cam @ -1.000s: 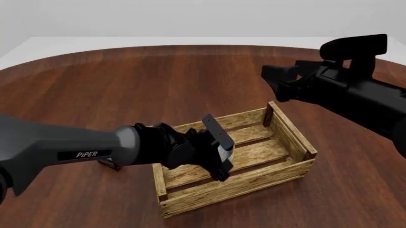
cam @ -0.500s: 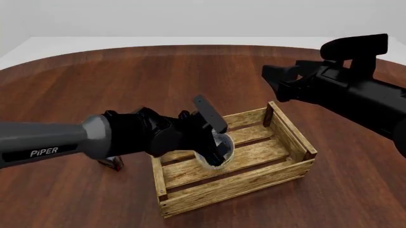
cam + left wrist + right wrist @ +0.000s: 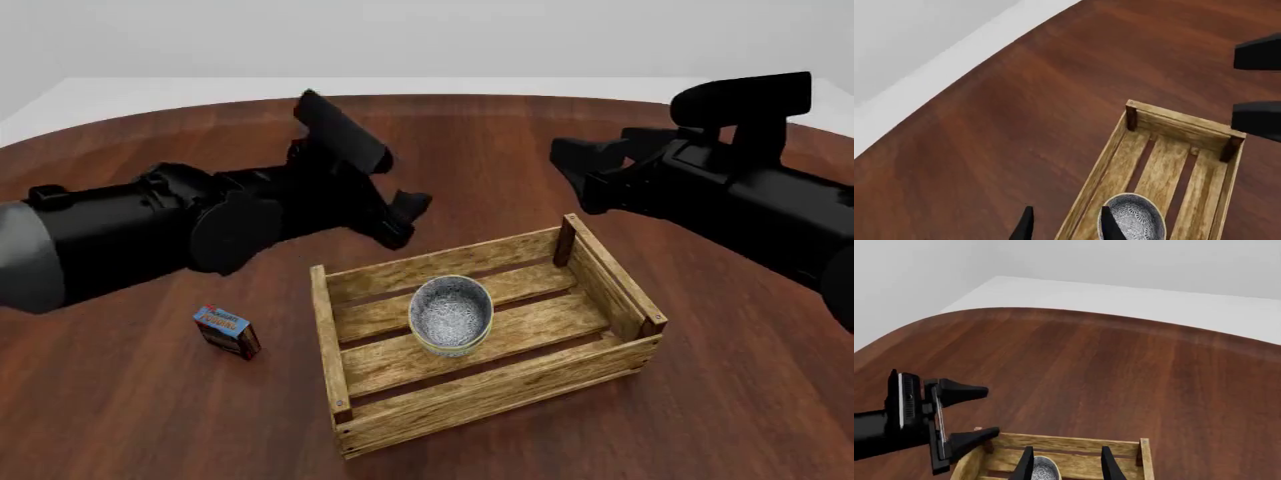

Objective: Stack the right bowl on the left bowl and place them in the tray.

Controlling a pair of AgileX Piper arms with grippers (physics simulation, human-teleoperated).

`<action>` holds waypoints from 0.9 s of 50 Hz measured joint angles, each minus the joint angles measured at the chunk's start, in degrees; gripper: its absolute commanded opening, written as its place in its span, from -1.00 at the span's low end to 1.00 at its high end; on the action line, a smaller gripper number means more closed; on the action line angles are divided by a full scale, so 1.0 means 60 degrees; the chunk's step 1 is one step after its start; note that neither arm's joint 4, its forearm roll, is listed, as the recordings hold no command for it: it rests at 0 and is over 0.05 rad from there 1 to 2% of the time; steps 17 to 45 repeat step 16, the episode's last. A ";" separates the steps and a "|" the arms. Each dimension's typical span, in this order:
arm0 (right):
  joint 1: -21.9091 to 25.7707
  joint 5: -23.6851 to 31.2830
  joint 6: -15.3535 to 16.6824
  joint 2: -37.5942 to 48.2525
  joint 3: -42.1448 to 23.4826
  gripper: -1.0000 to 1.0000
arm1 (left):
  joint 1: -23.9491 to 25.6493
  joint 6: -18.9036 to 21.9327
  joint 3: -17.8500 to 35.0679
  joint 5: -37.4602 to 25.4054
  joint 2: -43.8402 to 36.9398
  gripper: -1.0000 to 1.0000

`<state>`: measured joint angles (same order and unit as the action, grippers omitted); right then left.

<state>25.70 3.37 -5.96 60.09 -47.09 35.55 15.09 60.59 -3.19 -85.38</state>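
Item: tray (image 3: 483,395). Light-brown slatted wooden crate with darker corner posts, sitting on the dark wooden bench (image 3: 160,420), near the front edge of the front view and a little right of centre. Also showing in the left wrist view (image 3: 1107,165) and, in part, the right wrist view (image 3: 1074,445).

Item: bowls (image 3: 451,315). White with a dense blue-grey lacy pattern, resting upright on the tray's floor slats, toward the tray's left half. From the front a pale second rim is showing just under the patterned one, suggesting one bowl nested in the other; the two cannot be told apart. Also showing in the left wrist view (image 3: 1134,220) and at the lower edge of the right wrist view (image 3: 1046,469).

Item: left hand (image 3: 387,190). Hanging in the air beyond the tray's left far corner, above the bench, fingers parted and holding nothing. Well apart from the bowls. Seen also from the right wrist view (image 3: 971,415), spread wide.

Item: right hand (image 3: 587,185). Hovering above the bench beyond the tray's right far corner, fingers apart, nothing between them.

Item: small blue box (image 3: 226,331). Lying on the bench to the left of the tray, apart from it.
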 measured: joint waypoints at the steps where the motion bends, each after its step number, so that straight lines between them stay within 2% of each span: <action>1: -0.0007 0.0003 0.0005 -0.0002 -0.0001 1.00 | -0.0092 -0.0006 -0.0034 0.0084 0.0097 1.00; 16: -0.0110 0.0041 0.0039 -0.0082 -0.0009 1.00 | -0.1237 -0.0118 -0.1004 0.1480 0.1550 1.00; 45: -0.0110 0.0041 0.0039 -0.0082 -0.0009 1.00 | -0.1237 -0.0118 -0.1004 0.1480 0.1550 1.00</action>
